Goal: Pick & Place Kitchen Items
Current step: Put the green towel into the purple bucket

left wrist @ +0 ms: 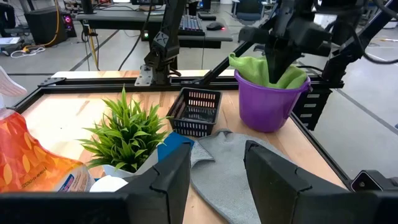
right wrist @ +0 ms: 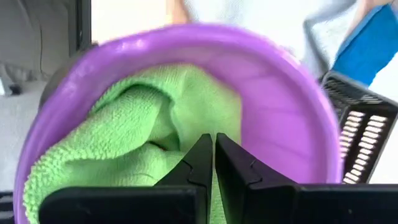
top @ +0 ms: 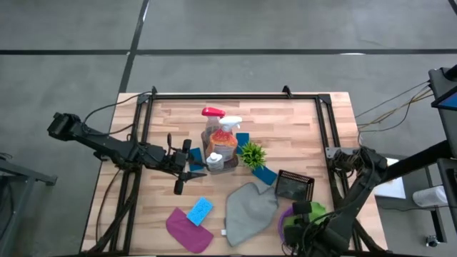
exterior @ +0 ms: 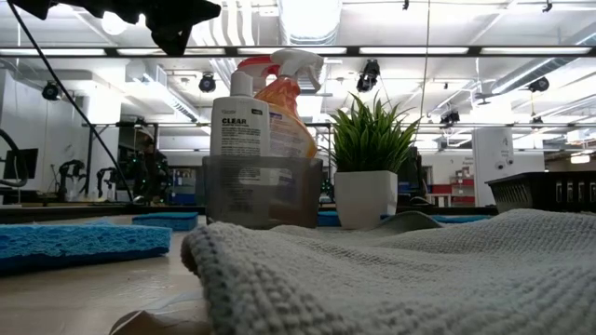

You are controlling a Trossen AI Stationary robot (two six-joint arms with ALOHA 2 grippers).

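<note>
My left gripper (top: 187,167) is open and empty, level above the table, just left of a clear tub (top: 220,155). In the tub stand the clear spray bottle with the red trigger (top: 213,114) and the orange one with the white trigger (top: 227,133). My right gripper (right wrist: 213,152) is shut, pointing down into the green cloth (right wrist: 149,137) in a purple bucket (left wrist: 264,106) at the near right. A grey cloth (top: 250,209) lies flat near the front. A light blue sponge (top: 200,210) rests on the magenta cloth (top: 187,230). No pink cup shows. My right gripper comes from above, pointing down, and its fingertips (right wrist: 205,146) meet on a fold of the green cloth (right wrist: 177,146) inside the bucket. The fingers hide the place of contact. The cloth is bunched in the bucket, and its edge (left wrist: 245,65) hangs over the rim.
The small green plant (top: 253,153) stands right of the tub, with a black mesh basket (top: 294,186) further right. Darker blue sponges lie beside the plant (top: 265,174), behind the tub (top: 243,138) and by my left gripper (top: 196,158). A black frame (top: 235,96) edges the table.
</note>
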